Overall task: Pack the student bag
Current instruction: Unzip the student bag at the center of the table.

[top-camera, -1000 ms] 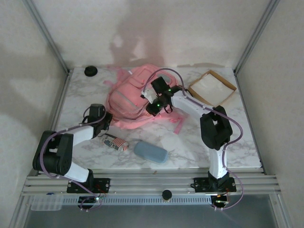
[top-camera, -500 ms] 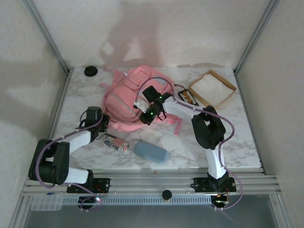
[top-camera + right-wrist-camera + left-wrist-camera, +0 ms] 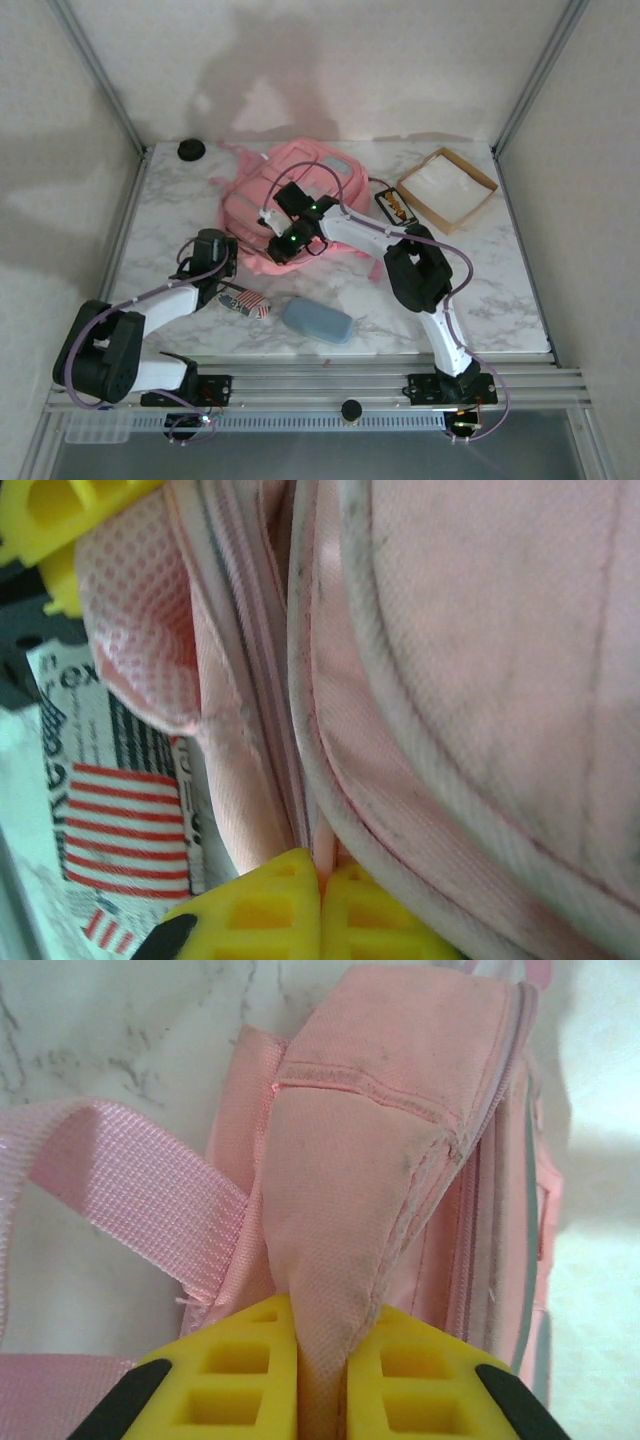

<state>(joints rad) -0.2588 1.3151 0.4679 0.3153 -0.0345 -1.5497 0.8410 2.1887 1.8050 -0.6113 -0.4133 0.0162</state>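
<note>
L hand [image 3: 320, 1385], R hand [image 3: 322, 905] both pinching 1 student bag [image 3: 255, 200]; 1 box [image 3: 447, 185].

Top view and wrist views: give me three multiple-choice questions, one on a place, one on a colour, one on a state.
1. Where is the box? A: far right of the table. B: near left corner. C: between the arm bases.
2. What colour is the oval case? A: red. B: yellow. C: blue-grey.
3. How is the left gripper? A: open, empty. B: shut on the bag. C: shut on the case.
Answers: A, the top view shows it by the far right edge; C, it lies blue-grey near the front; B, its yellow fingers pinch pink fabric.
</note>
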